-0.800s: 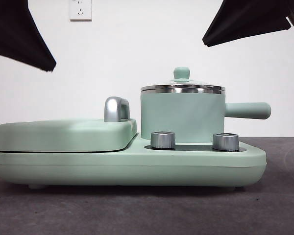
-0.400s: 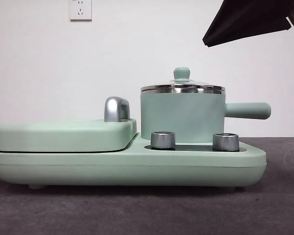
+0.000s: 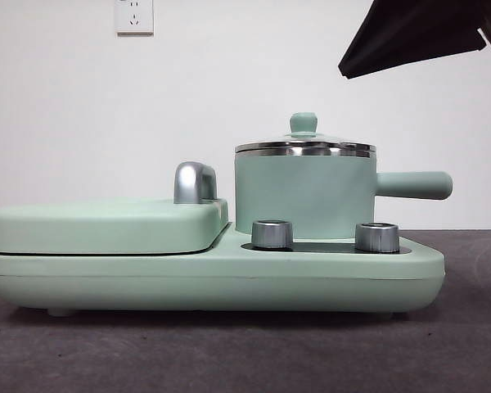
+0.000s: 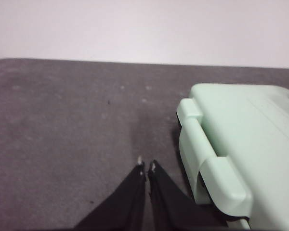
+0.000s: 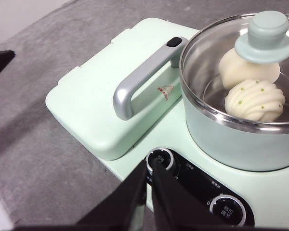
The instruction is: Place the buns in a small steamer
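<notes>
We see the small steamer (image 3: 304,196) standing on the right part of the green cooker base (image 3: 213,278), with its glass lid (image 5: 241,82) on top. Through the lid we see both buns inside the pot. The smooth bun (image 5: 231,67) lies partly behind the lid's green knob (image 5: 265,36). The ridged bun (image 5: 254,100) with little green dots lies right next to it, and the two touch.

Beside the pot is the flat green cover (image 3: 106,225) with a shiny handle (image 5: 144,79). Two silver dials (image 3: 272,233) sit on the base in front of the pot.

Our right gripper (image 5: 149,166) hangs above the dials, near the pot. Its two black jaws are pressed together and hold nothing.

Our left gripper (image 4: 145,166) hangs over the gray table (image 4: 62,134), just beside the outer end of the flat cover. Its jaws are pressed together too, and they hold nothing.

In the front view, only one black arm tip (image 3: 417,33) shows at the top right corner.
</notes>
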Controlling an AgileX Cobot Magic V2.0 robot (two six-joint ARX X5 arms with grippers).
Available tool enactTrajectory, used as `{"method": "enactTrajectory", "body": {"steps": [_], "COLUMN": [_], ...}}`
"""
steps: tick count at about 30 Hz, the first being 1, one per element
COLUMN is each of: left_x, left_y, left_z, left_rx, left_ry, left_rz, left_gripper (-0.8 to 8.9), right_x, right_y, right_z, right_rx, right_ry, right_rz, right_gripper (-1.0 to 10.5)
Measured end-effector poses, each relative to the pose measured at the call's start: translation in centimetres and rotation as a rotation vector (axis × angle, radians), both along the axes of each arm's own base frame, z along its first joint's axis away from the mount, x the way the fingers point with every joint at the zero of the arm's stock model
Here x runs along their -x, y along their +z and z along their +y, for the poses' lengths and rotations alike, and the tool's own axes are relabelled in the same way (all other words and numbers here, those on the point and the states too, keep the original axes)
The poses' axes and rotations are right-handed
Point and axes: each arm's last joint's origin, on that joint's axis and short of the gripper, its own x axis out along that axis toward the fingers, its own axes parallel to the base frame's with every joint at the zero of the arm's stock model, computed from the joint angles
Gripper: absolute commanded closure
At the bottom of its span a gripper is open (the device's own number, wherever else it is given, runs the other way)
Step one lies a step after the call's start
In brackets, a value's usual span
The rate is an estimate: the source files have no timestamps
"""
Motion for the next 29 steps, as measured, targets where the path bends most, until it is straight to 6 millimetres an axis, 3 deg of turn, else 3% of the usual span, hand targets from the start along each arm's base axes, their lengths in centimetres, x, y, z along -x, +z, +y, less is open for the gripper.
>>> {"method": "enactTrajectory", "body": {"steps": [23, 26, 29], "left_x": [0.0, 0.0, 0.0], "left_y": [-0.1, -0.1, -0.1], "left_z": [0.0, 0.0, 0.0], "left_rx": [-0.009, -0.009, -0.009], "left_ry": [0.000, 0.000, 0.000], "left_rz": [0.007, 0.007, 0.007], "left_gripper": [7.94, 7.94, 7.94], "right_x": [0.0, 0.1, 0.6], "right_y": [0.1, 0.3, 0.1], "right_z": [-0.1, -1.0, -3.2], "right_rx": [0.012, 0.045, 0.033], "right_ry": [0.003, -0.054, -0.147], "right_rz": [-0.023, -0.088, -0.169], "right_gripper": [9.3, 9.3, 9.3]}}
